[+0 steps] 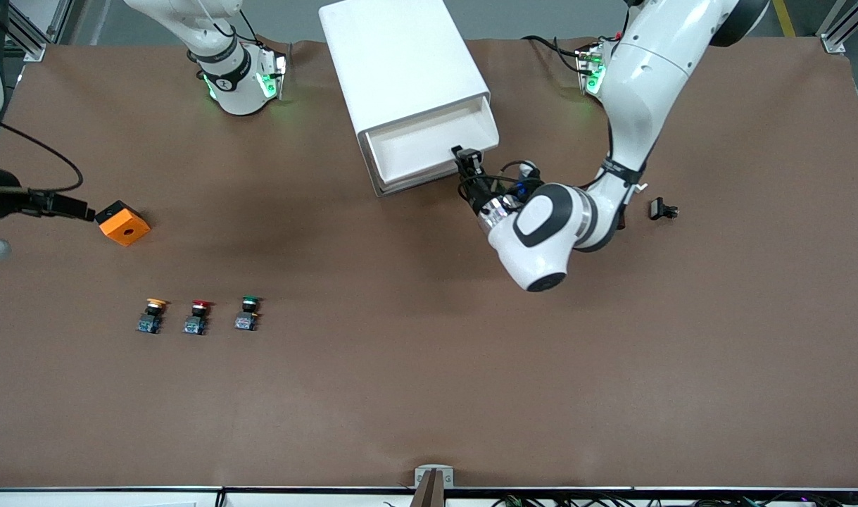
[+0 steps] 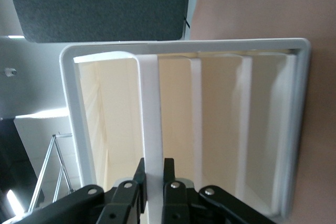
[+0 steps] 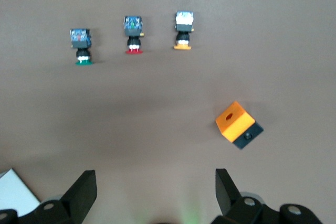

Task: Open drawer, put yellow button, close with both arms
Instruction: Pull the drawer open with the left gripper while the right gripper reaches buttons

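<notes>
Brown table [image 1: 429, 394] carries cabinet [image 1: 400, 63], three buttons [image 1: 198, 317], orange box [image 1: 123, 222], perhaps a clip [image 1: 662, 209]

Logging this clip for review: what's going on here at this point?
The left gripper is shut on the front edge of the cabinet's top drawer, which stands partly open. The right gripper waits open above the table, over bare surface near the orange box. The yellow button sits untouched in a row beside the red button and green button, nearer the front camera than the cabinet.
</notes>
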Motion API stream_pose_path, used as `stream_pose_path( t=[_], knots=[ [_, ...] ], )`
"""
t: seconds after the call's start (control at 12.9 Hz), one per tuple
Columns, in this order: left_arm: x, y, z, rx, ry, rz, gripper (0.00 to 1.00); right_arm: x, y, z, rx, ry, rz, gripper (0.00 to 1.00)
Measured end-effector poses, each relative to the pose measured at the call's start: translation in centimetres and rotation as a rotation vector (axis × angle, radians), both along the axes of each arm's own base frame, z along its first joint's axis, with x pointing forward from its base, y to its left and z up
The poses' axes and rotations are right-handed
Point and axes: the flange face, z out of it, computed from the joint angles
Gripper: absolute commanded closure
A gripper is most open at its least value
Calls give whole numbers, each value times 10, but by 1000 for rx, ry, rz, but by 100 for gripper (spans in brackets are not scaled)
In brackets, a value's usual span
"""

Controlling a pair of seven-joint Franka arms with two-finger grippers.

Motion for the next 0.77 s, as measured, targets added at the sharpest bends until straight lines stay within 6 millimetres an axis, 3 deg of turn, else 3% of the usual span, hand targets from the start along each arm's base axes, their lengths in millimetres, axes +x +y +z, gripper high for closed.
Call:
stream_pose_path(
  t=[0.23, 0.31, 0.39, 0.46, 0.77],
  knots=[
    [24, 14, 2, -13, -21, 39, 100, 15, -4, -41, -15, -82, -4, 0],
    [30, 17, 2, -16, -26, 47, 90, 17, -8, -62, -22, -120, -11, 0],
    [34, 19, 3, -20, -31, 53, 56, 17, -14, -85, -29, -154, -19, 0],
    [37, 20, 3, -22, -35, 58, 1, 15, -18, -109, -35, -177, -27, 0],
    [58, 31, 21, -53, -81, 86, 0, 25, -29, -194, -53, -222, -40, 0]
  ],
)
